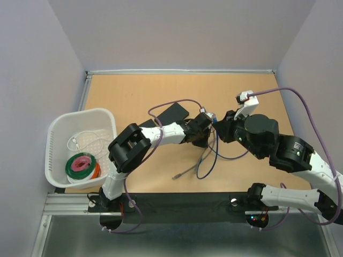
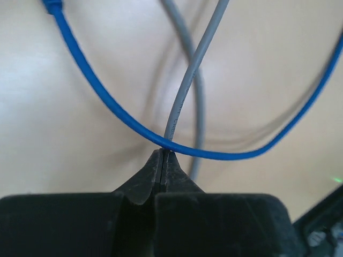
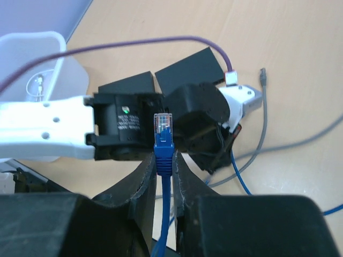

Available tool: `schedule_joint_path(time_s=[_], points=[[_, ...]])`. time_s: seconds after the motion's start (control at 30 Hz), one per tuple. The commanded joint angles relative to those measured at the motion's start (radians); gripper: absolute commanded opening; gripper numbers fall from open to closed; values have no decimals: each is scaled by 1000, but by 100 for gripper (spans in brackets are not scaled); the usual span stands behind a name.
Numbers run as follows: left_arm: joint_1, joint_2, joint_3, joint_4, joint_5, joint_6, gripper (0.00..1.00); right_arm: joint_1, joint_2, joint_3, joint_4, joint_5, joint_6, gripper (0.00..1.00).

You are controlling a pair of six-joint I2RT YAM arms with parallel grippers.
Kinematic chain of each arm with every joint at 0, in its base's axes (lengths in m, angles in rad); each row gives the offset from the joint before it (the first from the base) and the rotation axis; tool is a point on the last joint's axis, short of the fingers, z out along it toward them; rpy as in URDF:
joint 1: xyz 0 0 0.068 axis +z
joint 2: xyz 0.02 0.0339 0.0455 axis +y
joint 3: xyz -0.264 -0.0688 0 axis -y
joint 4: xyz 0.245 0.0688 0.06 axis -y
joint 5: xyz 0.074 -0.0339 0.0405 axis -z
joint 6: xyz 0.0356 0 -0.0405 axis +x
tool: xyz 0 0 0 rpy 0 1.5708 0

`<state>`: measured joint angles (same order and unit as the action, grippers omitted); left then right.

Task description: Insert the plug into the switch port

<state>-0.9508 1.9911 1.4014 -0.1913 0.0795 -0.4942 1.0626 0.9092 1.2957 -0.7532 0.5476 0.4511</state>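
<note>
My right gripper [image 3: 164, 160] is shut on the blue boot of the plug [image 3: 164, 126], whose clear tip points up and away toward the left arm's wrist [image 3: 120, 123]. The black switch [image 1: 174, 113] lies flat on the table beyond both grippers, also seen as a black slab [image 3: 190, 67]; its ports do not show. My left gripper [image 2: 162, 153] is shut just above the table, in the middle [image 1: 199, 140]. The blue cable [image 2: 107, 101] crosses right at its tips. A grey cable [image 2: 185, 85] runs down to the tips; it is pinched between the jaws.
A white basket [image 1: 56, 134] with tape rolls and a white cord stands at the table's left edge. Loops of blue cable [image 1: 206, 170] and grey cable [image 1: 188, 170] lie in front of the grippers. Purple arm cables arc over the switch and along the right.
</note>
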Motion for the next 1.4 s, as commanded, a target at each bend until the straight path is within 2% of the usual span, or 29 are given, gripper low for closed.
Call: schedule_joint_path(time_s=[0.0, 0.13, 0.27, 0.4, 0.43, 0.47, 0.63, 0.67, 0.8, 1.07, 1.23, 1.37], points=[[-17, 35, 36, 119, 138, -191, 0, 4, -21, 112, -6, 64, -43, 0], [-37, 86, 50, 246, 224, -302, 0, 2, -33, 194, -9, 49, -90, 1], [-58, 133, 111, 393, 304, -371, 1, 4, 6, 269, -11, -111, -163, 0], [-74, 123, 177, 379, 309, -330, 42, 4, 63, 322, -9, -256, -195, 1], [-69, 101, 176, 360, 281, -293, 60, 4, 100, 348, -11, -279, -201, 1], [-65, 88, 174, 301, 263, -271, 65, 4, 115, 356, -9, -317, -209, 0], [-23, -50, 110, 83, 73, -135, 68, 4, 181, 329, -8, -342, -224, 0], [0, -72, 104, 11, -8, -118, 68, 4, 183, 300, 8, -339, -223, 0], [79, -199, 27, -79, -141, -41, 68, 4, 165, 251, 25, -296, -227, 0], [273, -339, -84, -152, -230, 60, 68, 4, 91, 326, -4, -46, -262, 0], [368, -376, -185, -111, -204, 80, 68, 4, 258, 451, -90, 28, -394, 0], [458, -391, -248, -71, -207, 82, 68, 4, 390, 380, -56, -52, -423, 0]])
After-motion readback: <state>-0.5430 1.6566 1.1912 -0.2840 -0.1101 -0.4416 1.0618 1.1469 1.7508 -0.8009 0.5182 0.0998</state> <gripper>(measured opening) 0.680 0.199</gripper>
